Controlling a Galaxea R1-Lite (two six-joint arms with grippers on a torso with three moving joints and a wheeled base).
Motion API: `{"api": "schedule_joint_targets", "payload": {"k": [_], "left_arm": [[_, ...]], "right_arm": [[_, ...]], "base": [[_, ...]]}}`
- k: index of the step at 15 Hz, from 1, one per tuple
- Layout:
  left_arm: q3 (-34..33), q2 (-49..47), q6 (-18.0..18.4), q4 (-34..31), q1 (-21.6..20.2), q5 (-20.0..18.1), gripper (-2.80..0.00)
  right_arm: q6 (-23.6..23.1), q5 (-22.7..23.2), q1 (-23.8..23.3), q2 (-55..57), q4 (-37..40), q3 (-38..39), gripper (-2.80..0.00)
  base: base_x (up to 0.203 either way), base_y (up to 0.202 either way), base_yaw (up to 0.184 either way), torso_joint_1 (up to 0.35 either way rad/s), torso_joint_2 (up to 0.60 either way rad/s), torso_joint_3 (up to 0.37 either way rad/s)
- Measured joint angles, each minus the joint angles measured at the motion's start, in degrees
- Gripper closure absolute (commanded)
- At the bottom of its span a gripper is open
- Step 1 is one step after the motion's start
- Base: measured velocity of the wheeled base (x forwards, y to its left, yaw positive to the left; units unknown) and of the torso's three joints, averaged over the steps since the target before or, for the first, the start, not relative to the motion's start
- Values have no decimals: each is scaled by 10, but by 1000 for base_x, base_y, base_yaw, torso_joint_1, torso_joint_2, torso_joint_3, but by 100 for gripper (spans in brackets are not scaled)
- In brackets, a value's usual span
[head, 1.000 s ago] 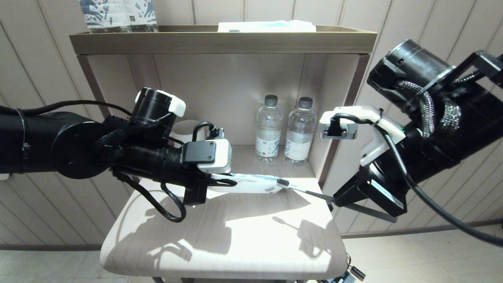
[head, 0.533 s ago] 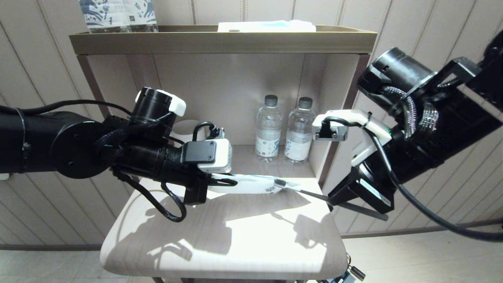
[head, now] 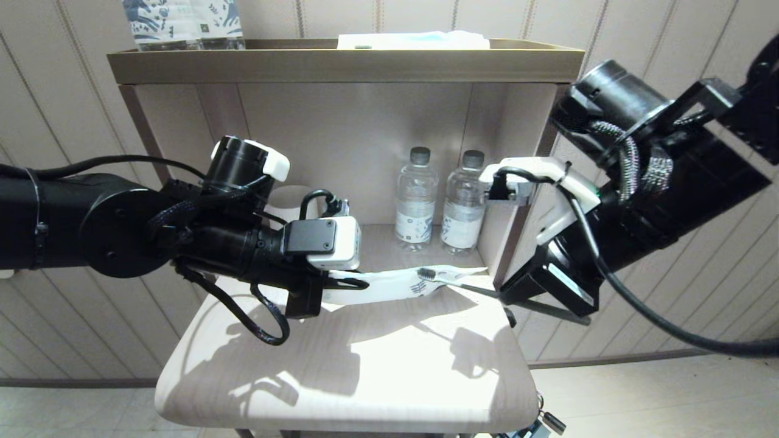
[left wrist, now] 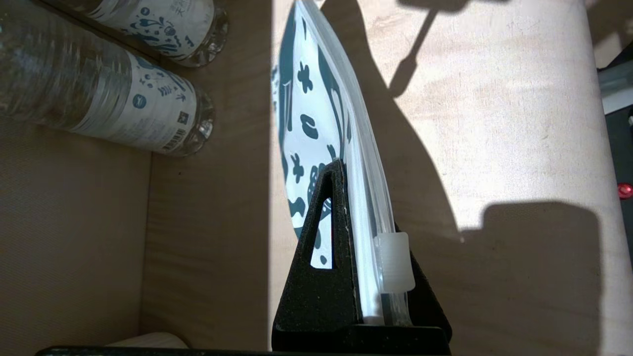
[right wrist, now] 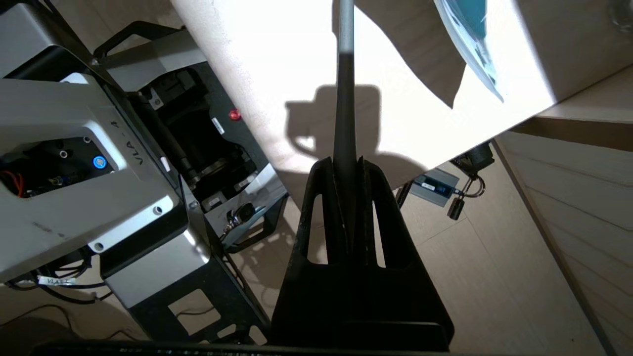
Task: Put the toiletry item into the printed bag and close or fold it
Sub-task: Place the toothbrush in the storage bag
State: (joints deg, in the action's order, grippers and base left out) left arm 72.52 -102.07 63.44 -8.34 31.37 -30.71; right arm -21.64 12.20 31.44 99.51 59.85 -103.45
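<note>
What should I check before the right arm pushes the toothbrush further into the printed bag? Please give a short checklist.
1. Left gripper shut on printed bag near its zip slider: ok.
2. Right gripper shut on toothbrush handle: ok.
3. Bristle head at the bag's mouth end: ok.
4. Head actually inside the opening: cannot tell.
5. Bag mouth open wide enough: cannot tell.
6. Water bottles stand apart from the path: ok.

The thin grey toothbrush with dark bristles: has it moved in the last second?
Yes. The thin grey toothbrush has slid leftward toward the printed bag, its bristles now nearer the left clear water bottle.

left gripper (left wrist: 368,237) clamping printed bag (left wrist: 316,123), two bottles (left wrist: 123,109)
</note>
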Motion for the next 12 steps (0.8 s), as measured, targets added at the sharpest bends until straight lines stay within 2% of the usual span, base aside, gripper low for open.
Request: {"api": "schedule_joint_targets", "payload": {"k": [3,7,12], "left_arm": [[-4,0,14,31,3,5,0],[-75,12,68,152,31,33,0],[-115,13,77,165,40,39,0]], "right_arm": [[1,0,2,-27,3,25,0],[1,0,0,-51,-12,82,0],[1,0,-7,-53,-35,94,0]], "base": [[0,0,0,0,0,0],[0,0,0,0,0,0],[0,0,0,0,0,0]]}}
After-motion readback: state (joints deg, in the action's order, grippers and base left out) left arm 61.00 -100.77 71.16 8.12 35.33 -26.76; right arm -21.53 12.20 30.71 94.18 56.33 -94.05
